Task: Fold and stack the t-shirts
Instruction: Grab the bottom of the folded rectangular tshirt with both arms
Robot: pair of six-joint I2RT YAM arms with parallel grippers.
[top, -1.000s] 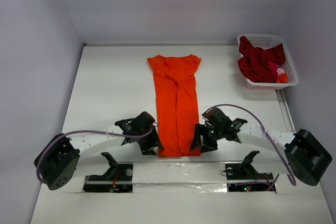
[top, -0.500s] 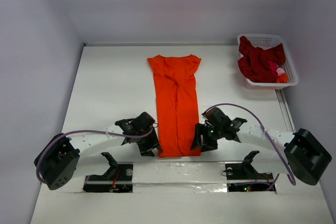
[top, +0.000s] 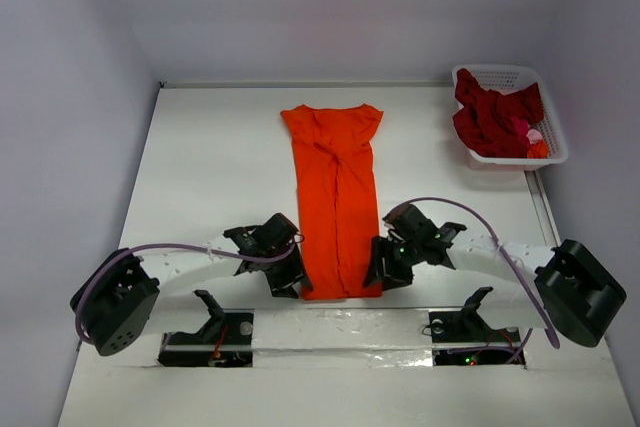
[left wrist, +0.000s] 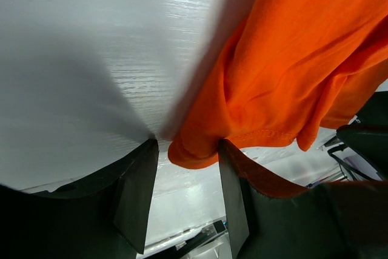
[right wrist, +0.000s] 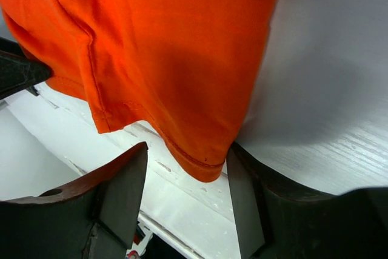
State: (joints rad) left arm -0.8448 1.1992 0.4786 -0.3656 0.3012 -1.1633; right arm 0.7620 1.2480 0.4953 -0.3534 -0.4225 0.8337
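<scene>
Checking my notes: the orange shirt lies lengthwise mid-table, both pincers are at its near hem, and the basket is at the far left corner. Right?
No. The basket is at the far right corner, as the top view shows. The orange shirt, left pincer and right pincer are as you said.

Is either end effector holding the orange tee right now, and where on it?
Nothing is clamped yet. The left end effector and right end effector each stand open astride a bottom-hem corner of the orange t-shirt.
</scene>
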